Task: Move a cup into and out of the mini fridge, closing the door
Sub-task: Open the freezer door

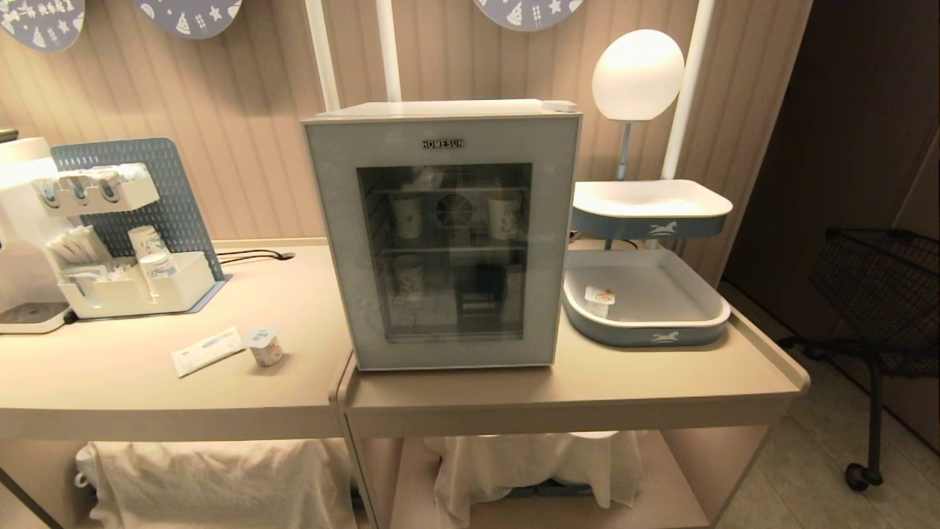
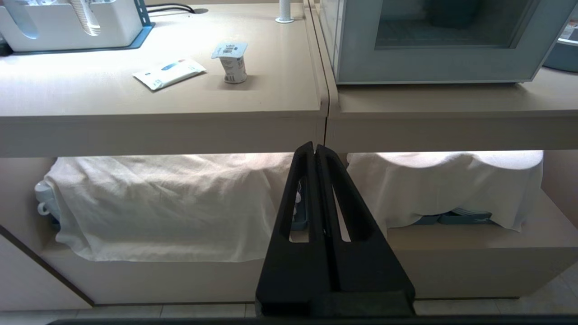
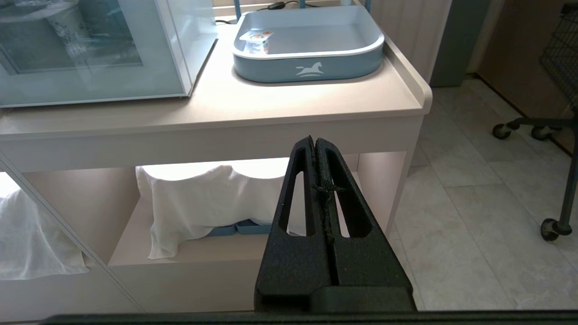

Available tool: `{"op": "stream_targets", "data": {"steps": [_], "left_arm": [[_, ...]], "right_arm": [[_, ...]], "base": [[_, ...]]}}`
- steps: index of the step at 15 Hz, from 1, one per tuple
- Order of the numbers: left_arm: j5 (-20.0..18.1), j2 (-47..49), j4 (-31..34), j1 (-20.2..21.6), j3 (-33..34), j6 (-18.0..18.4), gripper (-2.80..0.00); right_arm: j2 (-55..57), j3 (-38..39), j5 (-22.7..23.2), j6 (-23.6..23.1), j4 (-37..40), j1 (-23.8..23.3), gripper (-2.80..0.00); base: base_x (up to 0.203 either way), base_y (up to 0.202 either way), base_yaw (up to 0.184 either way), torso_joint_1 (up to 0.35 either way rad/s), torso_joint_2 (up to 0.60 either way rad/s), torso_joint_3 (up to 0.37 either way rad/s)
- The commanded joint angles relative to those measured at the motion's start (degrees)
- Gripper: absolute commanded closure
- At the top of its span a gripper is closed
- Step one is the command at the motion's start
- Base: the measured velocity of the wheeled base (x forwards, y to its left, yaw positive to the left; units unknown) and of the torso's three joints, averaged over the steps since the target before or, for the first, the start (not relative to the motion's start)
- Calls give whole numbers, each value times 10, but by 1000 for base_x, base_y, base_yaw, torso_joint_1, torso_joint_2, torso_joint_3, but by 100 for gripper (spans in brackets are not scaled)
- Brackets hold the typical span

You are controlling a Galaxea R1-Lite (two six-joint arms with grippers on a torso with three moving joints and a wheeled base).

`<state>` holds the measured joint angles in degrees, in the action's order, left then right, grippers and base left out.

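Observation:
The squat cup (image 1: 265, 347) (image 2: 233, 63) with a white-and-light-blue foil lid stands on the left counter, left of the mini fridge (image 1: 443, 228) (image 2: 433, 40) (image 3: 90, 49). The fridge's door (image 1: 345, 242), with its dark glass window, is closed; paper cups show on the shelves behind it. Neither arm appears in the head view. My left gripper (image 2: 314, 146) is shut and empty, held low in front of the counter edge, below the seam between the two counters. My right gripper (image 3: 314, 141) is shut and empty too, low before the right counter's front.
A flat white packet (image 1: 207, 350) (image 2: 169, 72) lies beside the cup. A blue-grey tray (image 1: 664, 334) (image 3: 311, 67) right of the fridge holds a small orange-marked cup (image 1: 600, 300) (image 3: 257, 40). A white organiser (image 1: 139, 290) stands back left. A wheeled wire basket (image 1: 881, 294) is on the floor at right.

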<state>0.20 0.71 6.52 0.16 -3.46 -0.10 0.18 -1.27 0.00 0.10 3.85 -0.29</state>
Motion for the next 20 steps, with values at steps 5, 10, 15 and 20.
{"op": "stream_targets", "data": {"steps": [5,10,15,20], "left_arm": [[1,-8,9,0,3,-2,0],[1,-8,8,0,3,-3,0],[0,-8,6,0,4,-2,0],[1,-8,7,0,3,-1,0]], "right_arm": [[1,-1,0,0,0,0,0],[1,-1,0,0,0,0,0],[1,-1,0,1,0,0,0],[1,-1,0,0,0,-1,0]], "base": [[0,0,0,0,0,0],[0,0,0,0,0,0],[0,0,0,0,0,0],[0,0,0,0,0,0]]}}
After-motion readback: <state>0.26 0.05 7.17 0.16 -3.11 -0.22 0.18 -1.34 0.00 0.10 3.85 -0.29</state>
